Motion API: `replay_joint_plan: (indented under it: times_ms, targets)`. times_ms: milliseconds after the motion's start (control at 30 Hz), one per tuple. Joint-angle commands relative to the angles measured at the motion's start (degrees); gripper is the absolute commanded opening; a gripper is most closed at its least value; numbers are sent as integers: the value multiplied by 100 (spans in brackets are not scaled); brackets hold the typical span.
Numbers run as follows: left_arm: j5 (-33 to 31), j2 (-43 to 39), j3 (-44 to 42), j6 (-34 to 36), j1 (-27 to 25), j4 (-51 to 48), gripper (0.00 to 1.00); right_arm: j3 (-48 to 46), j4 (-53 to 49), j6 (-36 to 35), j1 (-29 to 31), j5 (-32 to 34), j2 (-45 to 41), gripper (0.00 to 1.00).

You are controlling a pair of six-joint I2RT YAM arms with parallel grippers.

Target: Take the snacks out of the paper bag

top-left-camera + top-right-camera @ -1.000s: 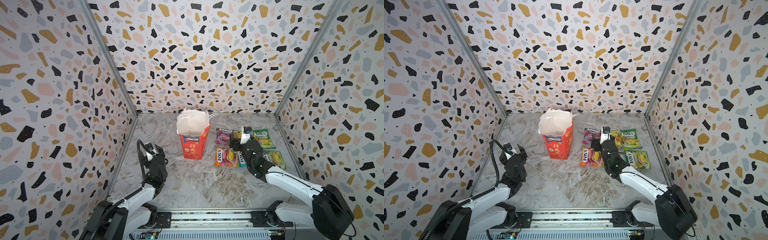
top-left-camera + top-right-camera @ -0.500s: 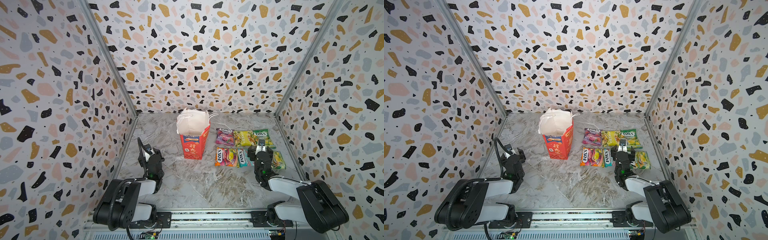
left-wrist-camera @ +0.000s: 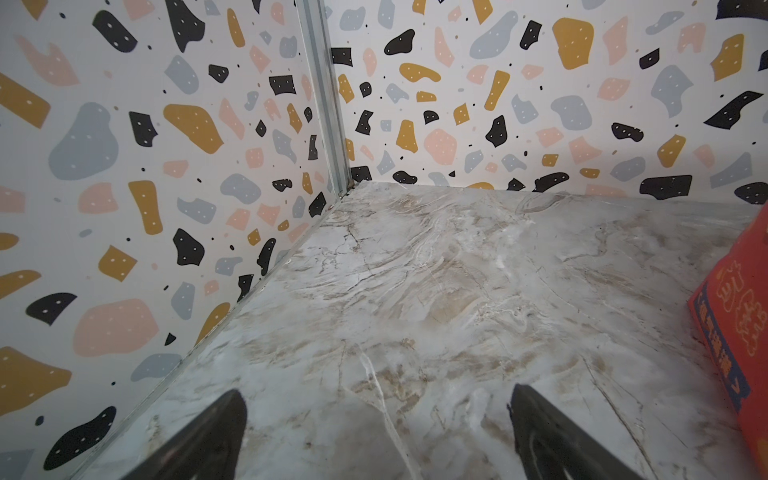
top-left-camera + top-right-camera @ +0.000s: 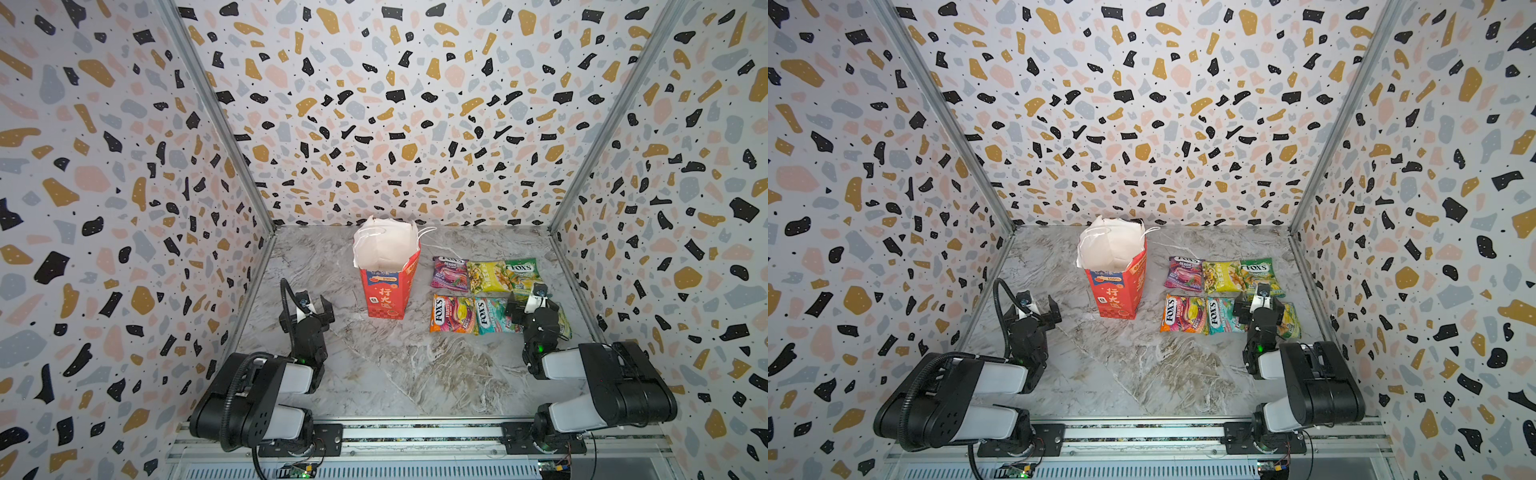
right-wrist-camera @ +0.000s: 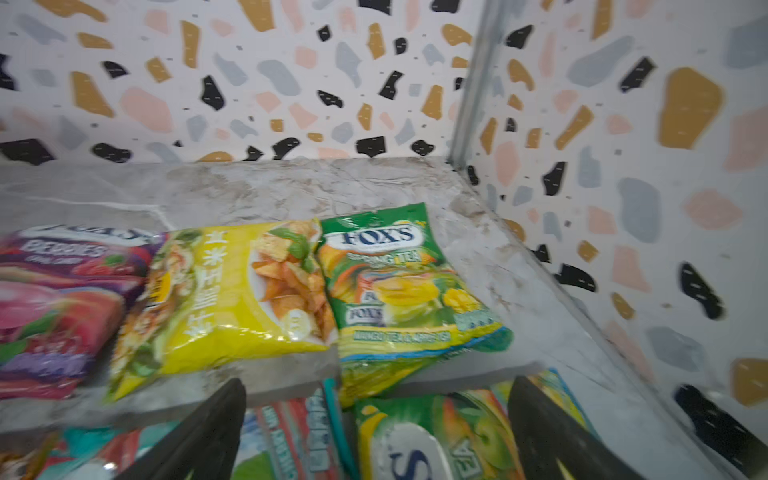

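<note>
A small upright red paper gift bag with gold characters point(image 4: 388, 291) stands toward the back of the marbled grey worktop point(image 4: 386, 374). Its white-lined mouth is open and its white cord handles point(image 4: 424, 230) are flopped over the rim. To its right and apart from it, six glossy flat snack packets point(image 4: 1223, 276) lie on the worktop in two rows of three.

The far row is a purple berry packet point(image 4: 449, 272), a yellow packet point(image 4: 487, 276) and a green tea packet point(image 4: 521, 272), their edges touching. The near row is an orange-pink packet point(image 4: 451, 313), a teal packet point(image 4: 492, 316) and a green-yellow packet point(image 4: 564, 324).

The right end effector point(image 4: 530, 307) hangs over the right end of the near row, hiding most of the green-yellow packet in both top views. Its fingers are spread wide and grip nothing. Whether it touches the packets below I cannot tell.

The left end effector point(image 4: 309, 311) sits near the left wall, beside the bag but apart from it. Its black fingers point(image 3: 224, 419) are spread wide over bare worktop, with nothing between them.
</note>
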Motion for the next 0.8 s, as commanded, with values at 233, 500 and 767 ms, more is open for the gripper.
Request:
replay_joint_plan:
  times_ms: [233,500,767]
  targets:
    - [51,-56,38,-7,32,275,99,-107,572,-18,35,-206,61,99]
    - [43,-50,38,-7,31,274,99,-111,619,-73,122,-80,81,99]
    - [80,-25,60,-6,44,262,99,-103,582,-77,109,-113,72,99]
